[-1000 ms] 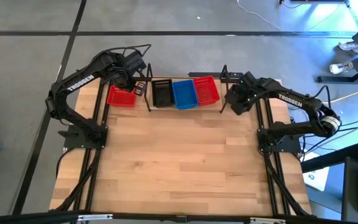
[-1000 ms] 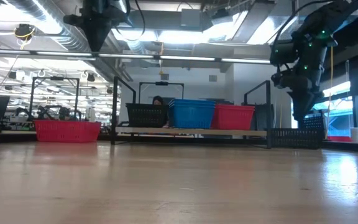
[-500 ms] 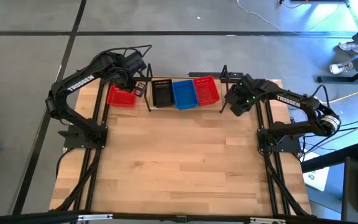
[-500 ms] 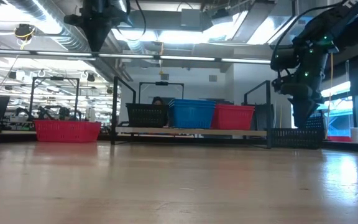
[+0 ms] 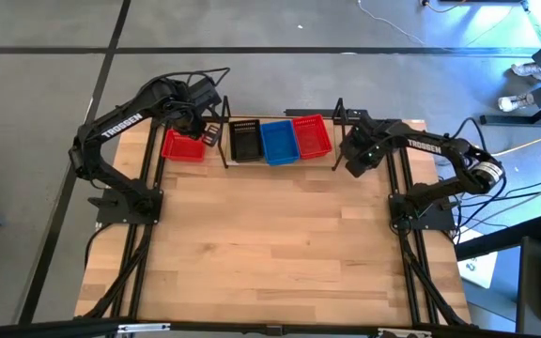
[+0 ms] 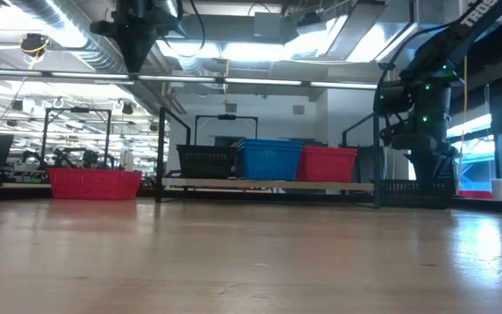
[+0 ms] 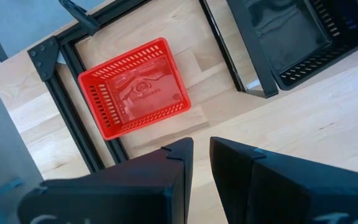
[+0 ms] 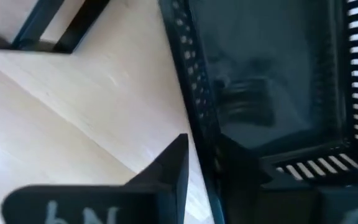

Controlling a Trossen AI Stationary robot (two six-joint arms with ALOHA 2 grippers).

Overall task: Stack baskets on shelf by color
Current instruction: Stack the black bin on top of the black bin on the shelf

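Right tool (image 8: 201,168) straddles the near wall of a black basket (image 8: 272,81) at the desk's far right, one finger inside and one outside, the wall between them; whether it is clamped on that wall cannot be told. On the shelf (image 5: 280,161) stand three more baskets in a row: black (image 5: 245,140), blue (image 5: 278,142) and red (image 5: 312,136), touching side by side. Left of the shelf, a lone red basket (image 5: 183,145) sits on the desk (image 5: 270,244). Left tool (image 7: 201,163) hangs above that basket, fingers nearly together and gripping nothing.
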